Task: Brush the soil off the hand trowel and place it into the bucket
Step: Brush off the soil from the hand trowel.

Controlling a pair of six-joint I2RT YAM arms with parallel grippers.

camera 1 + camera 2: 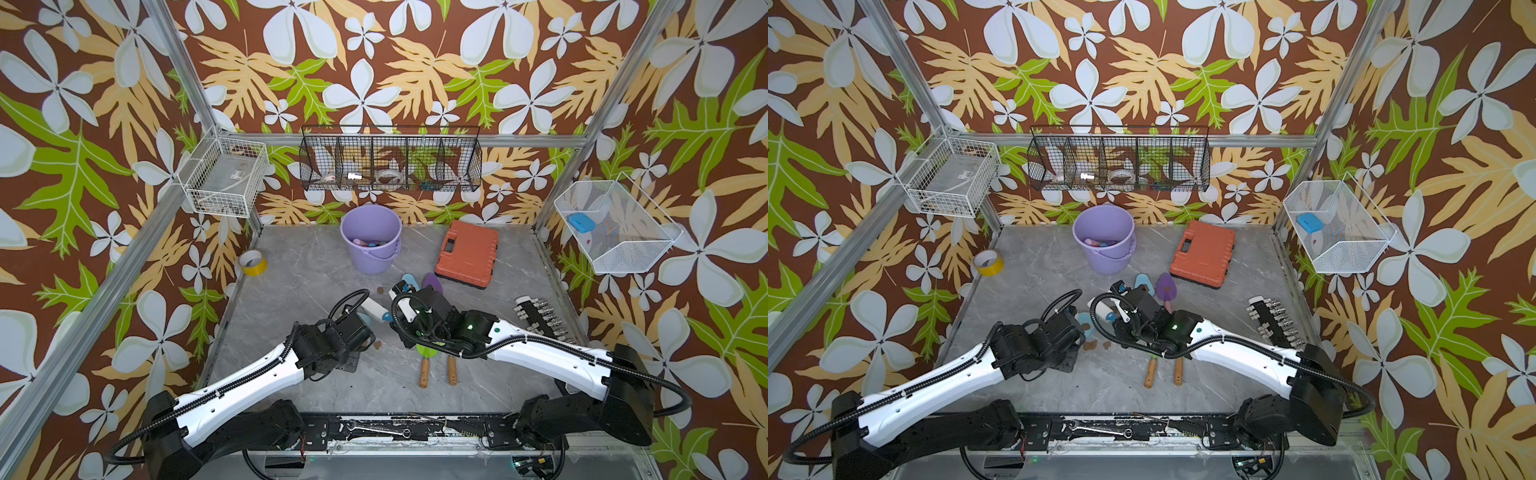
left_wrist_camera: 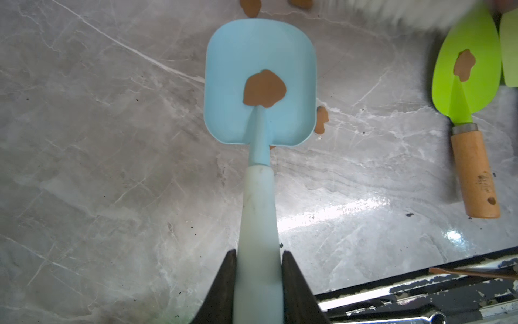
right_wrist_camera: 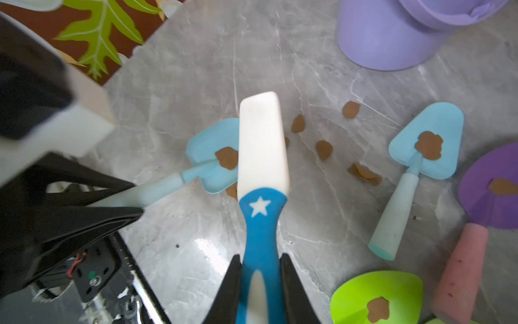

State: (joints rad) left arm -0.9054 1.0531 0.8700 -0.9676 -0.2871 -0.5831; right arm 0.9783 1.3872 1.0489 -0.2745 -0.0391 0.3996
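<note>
Holds light-blue trowel by its handle in closed left gripper, soil blob stuck mid-blade. Grips blue-handled brush in closed right gripper, white head overlapping that blade. Leaves bucket upright at the back, well apart; loose blobs, second blue trowel, purple trowel and green trowel strewn nearby.

My two top views sit high over the arm bases, facing down and forward, both taking in the whole tabletop up to the back wall. Left wrist camera looks close along the left pincer onto the blue trowel; right wrist camera looks close along the right pincer and brush. Both wrist views share that trowel and a green trowel.
</note>
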